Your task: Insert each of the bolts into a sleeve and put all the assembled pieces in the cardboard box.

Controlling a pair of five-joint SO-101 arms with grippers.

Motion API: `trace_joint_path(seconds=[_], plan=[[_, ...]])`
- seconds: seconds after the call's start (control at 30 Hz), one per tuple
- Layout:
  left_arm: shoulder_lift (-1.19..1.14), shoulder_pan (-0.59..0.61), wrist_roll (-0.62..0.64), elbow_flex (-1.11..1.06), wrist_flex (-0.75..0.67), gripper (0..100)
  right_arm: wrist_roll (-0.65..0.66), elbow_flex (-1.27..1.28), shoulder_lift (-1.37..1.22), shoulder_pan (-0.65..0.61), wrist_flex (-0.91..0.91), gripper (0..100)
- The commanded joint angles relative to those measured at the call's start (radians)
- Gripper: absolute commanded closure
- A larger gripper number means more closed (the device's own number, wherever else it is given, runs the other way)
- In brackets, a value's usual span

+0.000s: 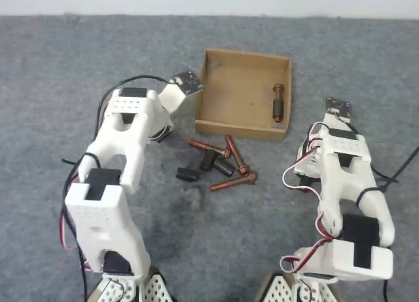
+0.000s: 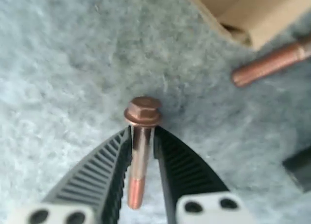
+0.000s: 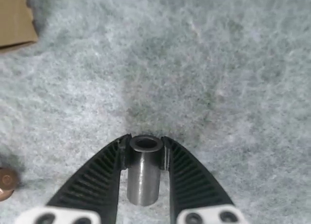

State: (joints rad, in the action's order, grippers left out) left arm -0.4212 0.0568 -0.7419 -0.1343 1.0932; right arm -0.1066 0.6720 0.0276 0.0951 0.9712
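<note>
Grey carpet [image 1: 59,66] covers the table, with a pale wall [image 1: 209,0] at twelve o'clock. The cardboard box [image 1: 236,128] holds one assembled piece [image 1: 278,102] at its three o'clock side. Loose bolts [image 1: 232,177] and sleeves [image 1: 188,174] lie at its six. The left gripper [image 2: 142,131] clamps a bolt [image 2: 143,112], the right gripper [image 3: 146,142] a sleeve [image 3: 144,178].

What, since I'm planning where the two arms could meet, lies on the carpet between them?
In the high view, loose bolts and black sleeves lie scattered there, close to the cardboard box.
</note>
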Motion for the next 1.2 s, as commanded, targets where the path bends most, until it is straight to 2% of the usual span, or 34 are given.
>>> trace_joint_path(seconds=[0.0, 0.13, 0.3, 0.47, 0.57, 0.63, 0.8, 1.0, 1.17], plan=[[0.011, -0.021, 0.167, 0.028, 0.002, 93, 0.018, -0.031, 0.013, 0.005, -0.008, 97.5], [0.011, -0.071, 0.423, 0.033, -0.009, 93, 0.018, -0.031, 0.013, 0.005, -0.007, 97.5], [0.011, -0.124, 0.671, 0.028, -0.075, 94, 0.018, -0.031, 0.013, 0.005, -0.007, 97.5], [0.011, -0.124, 0.813, 0.031, -0.077, 94, 0.018, -0.031, 0.013, 0.005, -0.005, 97.5], [0.011, -0.121, 0.896, 0.028, -0.075, 99, 0.020, -0.031, 0.013, 0.005, -0.005, 97.5], [0.011, -0.120, 0.953, 0.027, -0.069, 99, 0.020, -0.031, 0.013, 0.005, -0.005, 97.5], [0.043, -0.049, 1.065, 0.028, -0.048, 99, 0.020, -0.029, 0.013, 0.005, -0.005, 97.5], [0.100, -0.044, 1.074, -0.016, -0.072, 99, 0.020, -0.028, 0.013, 0.005, -0.004, 97.5], [0.077, -0.052, 1.085, -0.074, -0.157, 89, 0.020, -0.028, 0.013, 0.005, -0.004, 97.5]])
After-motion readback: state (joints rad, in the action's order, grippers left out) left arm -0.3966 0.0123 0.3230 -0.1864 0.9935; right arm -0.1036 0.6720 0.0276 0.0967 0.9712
